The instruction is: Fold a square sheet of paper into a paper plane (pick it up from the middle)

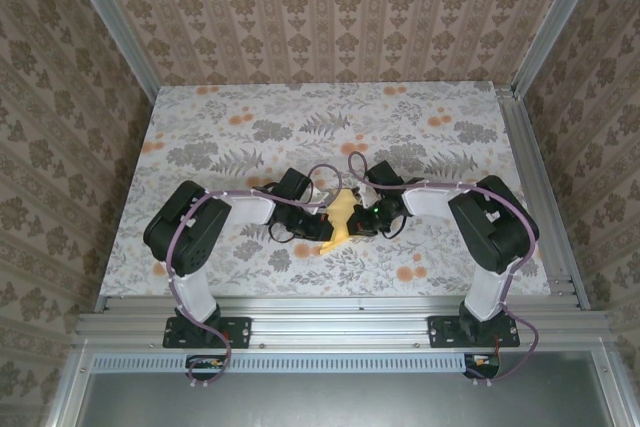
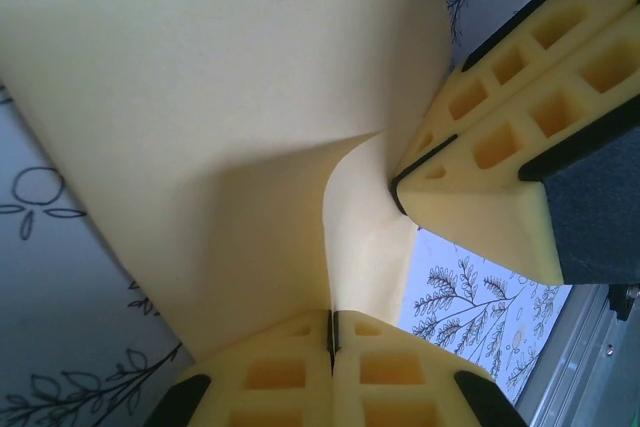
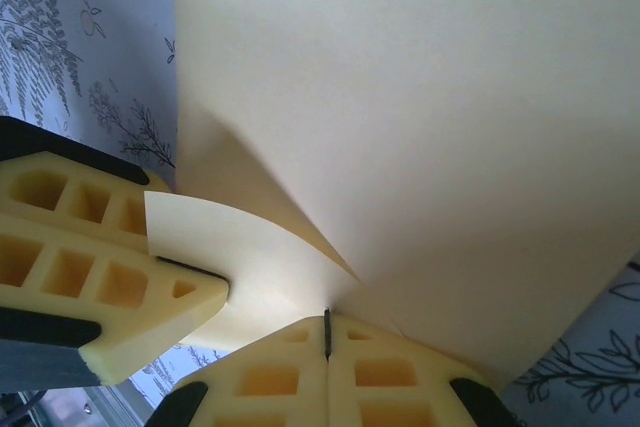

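L gripper [image 2: 332, 332] fully closed, pinching paper [image 2: 200, 97] at its edge. R gripper [image 3: 327, 322] also clamped on the same sheet, tips just beside L's. Paper is bent, w/ a flap curling btwn the two grips. It sits mid-bench [image 1: 420, 137], nearer the front, btwn both arms reaching inward.
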Controlling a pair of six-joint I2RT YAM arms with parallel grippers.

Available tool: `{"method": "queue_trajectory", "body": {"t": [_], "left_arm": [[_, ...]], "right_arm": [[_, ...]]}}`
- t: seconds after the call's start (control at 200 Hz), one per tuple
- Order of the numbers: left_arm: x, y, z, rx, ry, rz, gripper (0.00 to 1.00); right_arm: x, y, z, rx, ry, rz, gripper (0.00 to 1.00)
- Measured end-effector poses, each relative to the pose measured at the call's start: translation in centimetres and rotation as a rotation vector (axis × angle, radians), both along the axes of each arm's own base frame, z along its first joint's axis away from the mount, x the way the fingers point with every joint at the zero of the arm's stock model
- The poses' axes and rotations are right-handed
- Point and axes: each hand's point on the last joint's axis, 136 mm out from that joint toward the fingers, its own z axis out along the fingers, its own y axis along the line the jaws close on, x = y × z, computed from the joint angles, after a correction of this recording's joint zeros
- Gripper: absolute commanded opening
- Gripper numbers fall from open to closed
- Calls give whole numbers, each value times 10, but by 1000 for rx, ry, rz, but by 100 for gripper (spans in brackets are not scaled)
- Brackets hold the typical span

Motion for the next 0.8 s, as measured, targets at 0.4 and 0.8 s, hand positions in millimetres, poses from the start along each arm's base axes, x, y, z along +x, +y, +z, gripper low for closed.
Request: {"method": "queue_trajectory", "body": {"t": [0.4, 0.8], "left_arm": [[1, 0, 1, 7, -9, 5, 11], [6, 16, 13, 134, -44, 50, 30]], "right_arm": [[1, 1, -3, -14, 0, 37, 5], [3, 3, -4, -14, -5, 62, 4]]}}
